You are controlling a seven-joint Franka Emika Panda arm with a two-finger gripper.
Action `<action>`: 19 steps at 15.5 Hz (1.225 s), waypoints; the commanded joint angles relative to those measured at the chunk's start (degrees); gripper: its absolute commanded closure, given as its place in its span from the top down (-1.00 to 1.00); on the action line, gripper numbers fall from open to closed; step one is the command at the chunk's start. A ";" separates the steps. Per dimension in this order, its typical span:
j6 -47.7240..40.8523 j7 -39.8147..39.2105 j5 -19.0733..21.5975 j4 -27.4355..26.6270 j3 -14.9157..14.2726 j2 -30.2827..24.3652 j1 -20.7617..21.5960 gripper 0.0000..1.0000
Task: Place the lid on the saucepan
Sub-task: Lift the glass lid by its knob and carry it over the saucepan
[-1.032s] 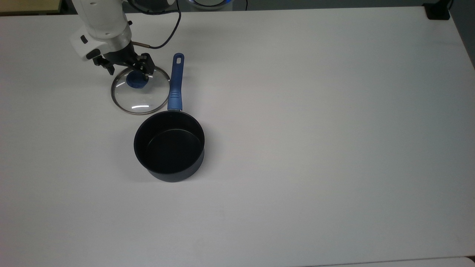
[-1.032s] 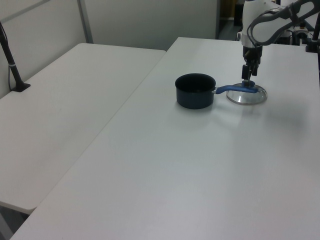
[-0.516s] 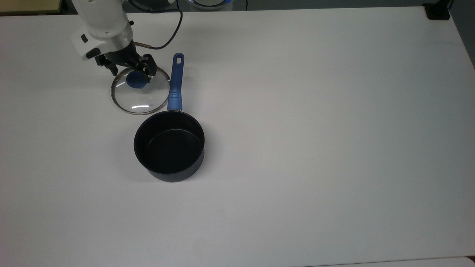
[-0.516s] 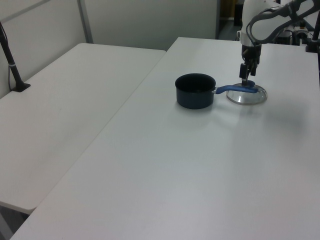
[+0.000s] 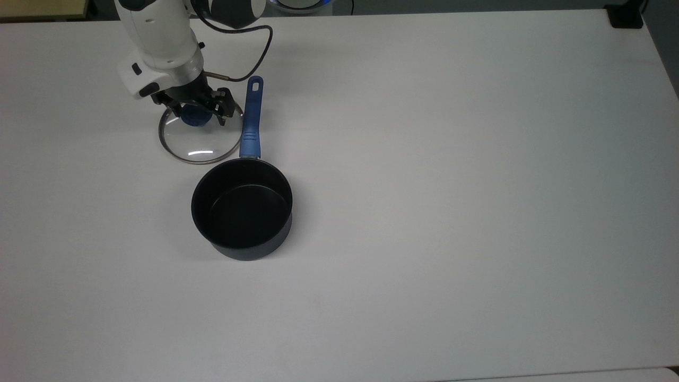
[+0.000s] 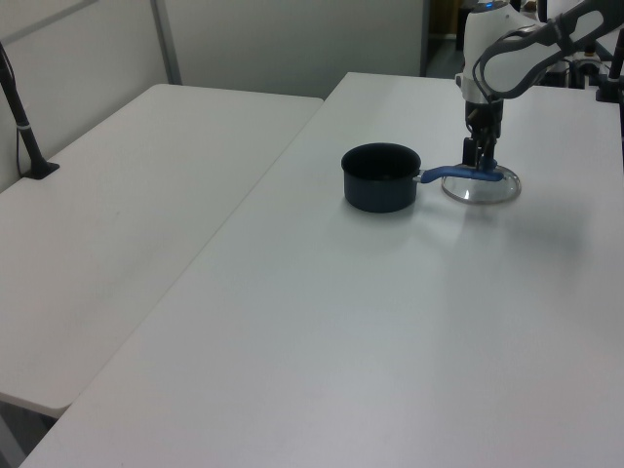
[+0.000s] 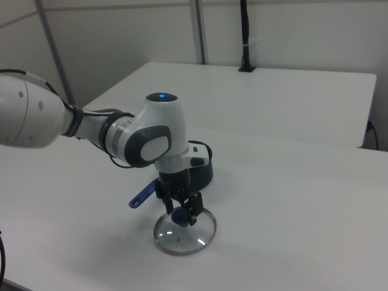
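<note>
White table [image 5: 451, 185], lid [image 5: 200, 139] flat beside saucepan [image 5: 242, 208], fingers [image 7: 195, 213] open astride its knob, grey partition walls [image 6: 283, 44]

You can't see all of the lid's [image 5: 199, 139] blue knob [image 5: 193, 118] in the top view: the gripper [image 5: 197, 112] covers its upper part. In the right view the arm [image 7: 154, 139] hides most of the saucepan [image 7: 202, 171]. The arm itself runs off the top view's upper edge. Any lettering on the lid is too small for you to read.
</note>
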 commanded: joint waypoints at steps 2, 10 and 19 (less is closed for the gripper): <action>0.46 0.67 0.79 -0.08 -0.06 -1.22 0.31 0.07; -14.63 -6.01 -0.09 13.59 -0.58 -4.13 -3.47 0.07; -26.16 22.96 1.58 40.14 -0.14 8.94 1.18 0.08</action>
